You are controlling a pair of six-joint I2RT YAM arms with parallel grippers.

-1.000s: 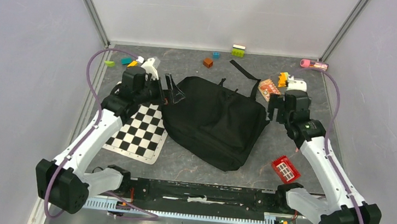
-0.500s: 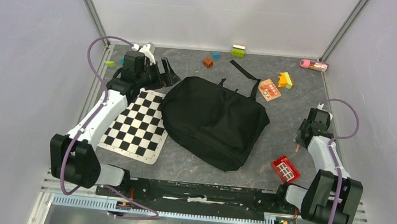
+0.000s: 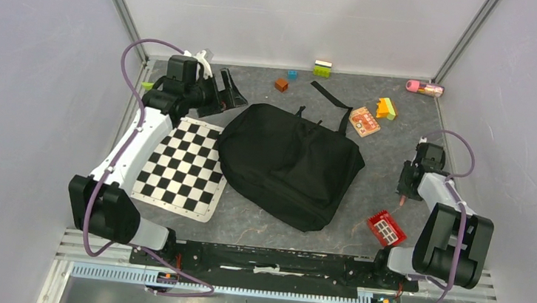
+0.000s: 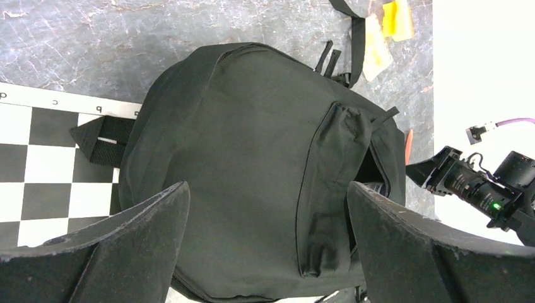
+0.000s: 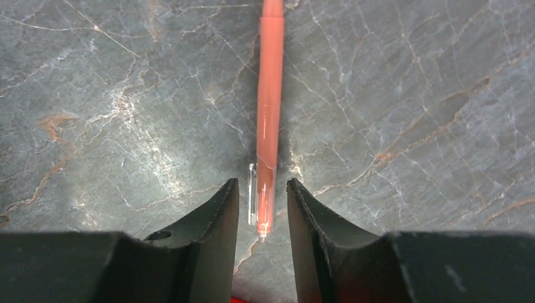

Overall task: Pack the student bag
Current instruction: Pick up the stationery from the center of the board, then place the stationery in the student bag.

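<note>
Grey veined tabletop [image 3: 401,134] between pale walls, seen from above. At centre, the student bag [image 3: 290,165], black, slumped flat, one strap [image 3: 330,96] trailing toward 1 o'clock. At the bag's 9 o'clock, touching it, a chequered mat [image 3: 182,169]. At its 11 o'clock, the left claw [image 3: 230,94], spread wide, gripping nothing. At its 3 o'clock, well apart, the right claw [image 3: 402,194], tipped down at the tabletop, a red ribbed block [image 3: 386,228] near at 6 o'clock.

From the left wrist: claw gaping and empty, hanging over the bag; mat at 9 o'clock, tucked under the bag's edge.

From the right wrist: claw narrowed to a slot, jaws either side of the near end of an orange-red pen [image 5: 269,113] lying flat on the tabletop, a sliver of gap on each side, not yet pinching.
</note>
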